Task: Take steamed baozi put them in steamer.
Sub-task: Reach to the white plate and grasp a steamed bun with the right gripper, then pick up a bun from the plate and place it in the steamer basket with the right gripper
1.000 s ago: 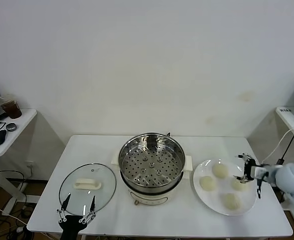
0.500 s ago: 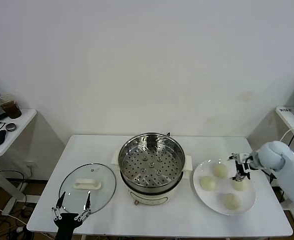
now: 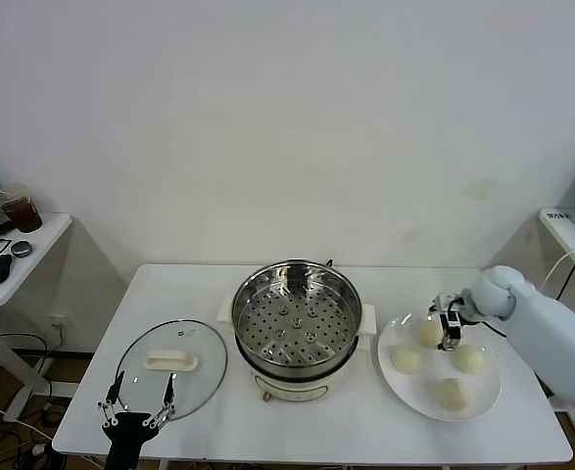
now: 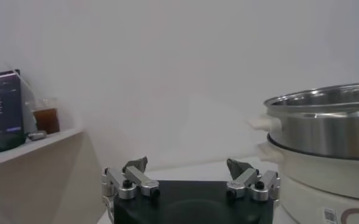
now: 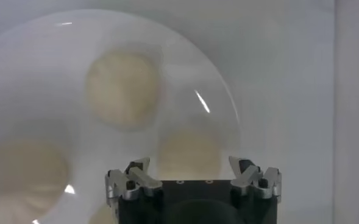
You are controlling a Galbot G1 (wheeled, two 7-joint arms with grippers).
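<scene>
Mostly round: smooth baozi (image 3: 452, 393), perforated steel steamer (image 3: 296, 318)

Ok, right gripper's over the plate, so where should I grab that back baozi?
Take the back baozi across its widest middle, coming straight down from above. It is a smooth dome sitting flat on the plate, apart from its neighbours, and the right gripper hangs open at its side.

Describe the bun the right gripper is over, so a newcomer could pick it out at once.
Right of the steamer lies a white plate with four buns. The open right gripper hovers at the bun nearest the wall. Unlike the other three buns, it sits at the plate's far edge, closest to the arm.
</scene>
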